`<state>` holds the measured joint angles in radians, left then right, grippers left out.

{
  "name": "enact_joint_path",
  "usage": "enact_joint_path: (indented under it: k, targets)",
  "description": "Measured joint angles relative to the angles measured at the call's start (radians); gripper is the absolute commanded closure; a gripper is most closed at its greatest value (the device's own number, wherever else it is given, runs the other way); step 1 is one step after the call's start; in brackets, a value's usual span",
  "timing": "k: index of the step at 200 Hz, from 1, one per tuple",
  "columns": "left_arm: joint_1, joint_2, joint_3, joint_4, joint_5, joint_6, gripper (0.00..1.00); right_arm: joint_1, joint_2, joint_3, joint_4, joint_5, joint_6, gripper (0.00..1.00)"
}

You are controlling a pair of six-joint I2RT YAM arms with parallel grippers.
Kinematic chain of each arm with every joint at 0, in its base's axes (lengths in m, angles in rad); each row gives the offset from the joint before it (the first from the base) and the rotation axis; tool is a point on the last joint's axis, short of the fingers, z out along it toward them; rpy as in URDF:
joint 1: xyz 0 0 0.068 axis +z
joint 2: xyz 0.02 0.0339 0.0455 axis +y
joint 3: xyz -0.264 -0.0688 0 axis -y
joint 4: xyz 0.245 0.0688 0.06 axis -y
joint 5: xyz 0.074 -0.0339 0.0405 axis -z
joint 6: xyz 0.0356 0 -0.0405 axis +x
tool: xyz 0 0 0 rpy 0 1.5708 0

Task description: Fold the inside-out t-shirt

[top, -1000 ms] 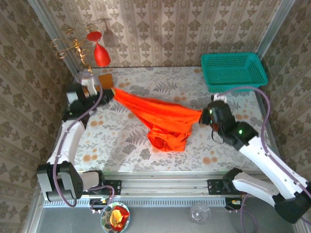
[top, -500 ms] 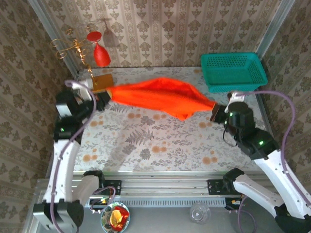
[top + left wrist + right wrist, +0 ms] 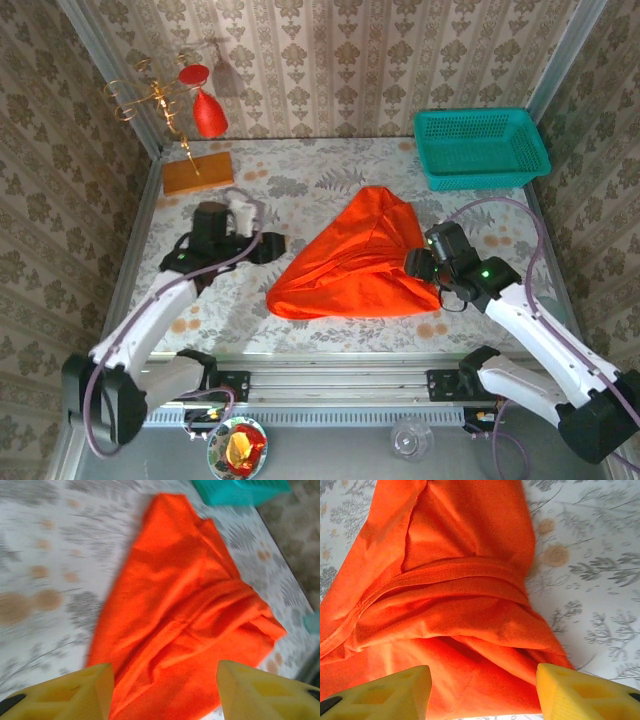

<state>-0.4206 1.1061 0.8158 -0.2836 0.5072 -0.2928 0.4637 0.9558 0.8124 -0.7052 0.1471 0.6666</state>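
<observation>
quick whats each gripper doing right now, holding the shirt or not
Left gripper: open, holding nothing.
Right gripper: open, not gripping the orange-red t-shirt.

The shirt (image 3: 350, 265) lies heaped mid-table, with my right gripper (image 3: 413, 265) against its right edge and my left gripper (image 3: 270, 247) just off its left, both with fingers spread and nothing between them. I have bare table (image 3: 300, 165) across the far middle and the near left. The basket (image 3: 480, 150) blocks the far right corner, and the wooden block (image 3: 197, 172) and ornament (image 3: 208, 112) block the far left.
</observation>
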Motion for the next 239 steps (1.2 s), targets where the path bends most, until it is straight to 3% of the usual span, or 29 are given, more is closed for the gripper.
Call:
enact_joint_path:
  k: [38, 58, 93, 134, 146, 171, 185, 204, 239]
  targets:
    - [-0.254, 0.303, 0.257, -0.047, -0.05, 0.265, 0.38, 0.021, 0.007, -0.027, 0.031, -0.06, 0.072, 0.42]
    - [-0.34, 0.452, 0.375, -0.1, -0.068, 0.406, 0.35, 0.047, -0.016, -0.08, 0.053, -0.089, 0.134, 0.43]
    - [-0.425, 0.659, 0.498, -0.188, -0.099, 0.6, 0.32, 0.143, -0.059, -0.161, 0.076, -0.091, 0.276, 0.36]
    - [-0.438, 0.819, 0.587, -0.264, -0.139, 0.71, 0.31, 0.257, 0.002, -0.193, 0.112, -0.039, 0.438, 0.3]
    - [-0.438, 0.847, 0.604, -0.274, -0.163, 0.724, 0.41, 0.275, 0.037, -0.193, 0.135, -0.027, 0.471, 0.3]
    - [-0.438, 0.863, 0.616, -0.293, -0.215, 0.738, 0.77, 0.304, 0.121, -0.193, 0.225, -0.02, 0.51, 0.34]
    - [-0.436, 0.86, 0.619, -0.296, -0.225, 0.731, 0.91, 0.312, 0.17, -0.2, 0.288, -0.02, 0.521, 0.35]
    - [-0.428, 0.827, 0.605, -0.287, -0.232, 0.709, 1.0, 0.313, 0.229, -0.211, 0.341, -0.017, 0.535, 0.36]
    - [-0.408, 0.645, 0.582, -0.275, -0.208, 0.642, 1.0, 0.242, 0.268, -0.234, 0.361, -0.001, 0.531, 0.37]
